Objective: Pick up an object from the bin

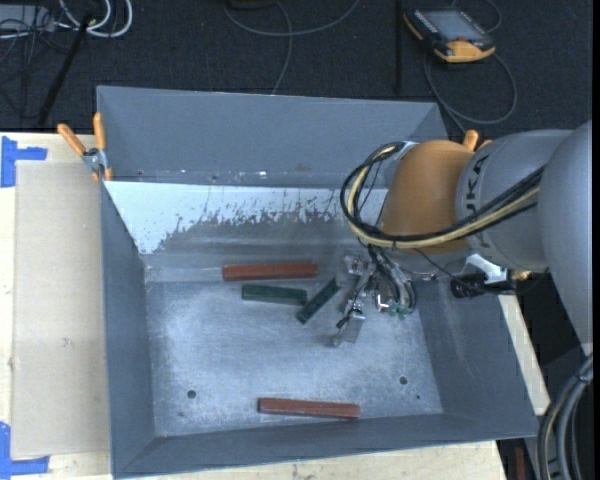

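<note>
My gripper point(346, 326) hangs low over the bin floor, right of centre. Just to its left lies a short dark green bar point(318, 303), tilted, with its upper end close to the gripper. A second dark green bar point(275, 293) lies nearly level further left, its right end meeting the tilted one. Above those two, a reddish-brown bar point(270, 270) rests near the foot of the back wall. Whether the gripper touches the tilted green bar I cannot tell.
Another reddish-brown bar point(308, 408) lies by the front wall, well away from the gripper. The arm, with its orange cover and looped cables, comes in over the bin's right wall.
</note>
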`<state>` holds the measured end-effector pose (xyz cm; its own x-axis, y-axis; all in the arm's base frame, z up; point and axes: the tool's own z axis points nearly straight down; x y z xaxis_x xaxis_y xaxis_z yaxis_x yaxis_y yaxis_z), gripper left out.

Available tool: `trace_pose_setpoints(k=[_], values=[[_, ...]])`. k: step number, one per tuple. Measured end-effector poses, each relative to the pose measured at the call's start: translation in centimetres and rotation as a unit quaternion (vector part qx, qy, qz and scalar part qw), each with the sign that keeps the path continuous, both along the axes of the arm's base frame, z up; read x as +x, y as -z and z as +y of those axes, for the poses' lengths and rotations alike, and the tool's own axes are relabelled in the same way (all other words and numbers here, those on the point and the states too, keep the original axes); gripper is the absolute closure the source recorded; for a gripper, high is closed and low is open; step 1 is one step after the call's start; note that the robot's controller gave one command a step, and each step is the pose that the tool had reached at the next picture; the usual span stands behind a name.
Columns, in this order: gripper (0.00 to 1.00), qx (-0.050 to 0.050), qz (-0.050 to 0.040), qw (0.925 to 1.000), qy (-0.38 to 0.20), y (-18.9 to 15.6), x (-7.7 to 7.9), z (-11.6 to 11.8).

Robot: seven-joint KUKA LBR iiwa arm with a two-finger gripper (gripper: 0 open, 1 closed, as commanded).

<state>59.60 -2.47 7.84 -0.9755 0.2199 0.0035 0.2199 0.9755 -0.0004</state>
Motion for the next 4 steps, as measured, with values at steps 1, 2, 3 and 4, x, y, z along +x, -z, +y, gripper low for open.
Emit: trace_pose_setpoints(k=[1,2,3,4], values=[[0.0,0.0,-0.0041,0.9991,0.042,0.8,1.2,4.3],[1.0,0.0,-0.0028,0.9992,0.041,0.8,1.2,4.2],[1.0,0.0,-0.0026,0.9998,-0.022,0.8,1.7,2.5],[0.0,0.0,-0.0024,0.9997,-0.023,0.8,1.7,2.5]])
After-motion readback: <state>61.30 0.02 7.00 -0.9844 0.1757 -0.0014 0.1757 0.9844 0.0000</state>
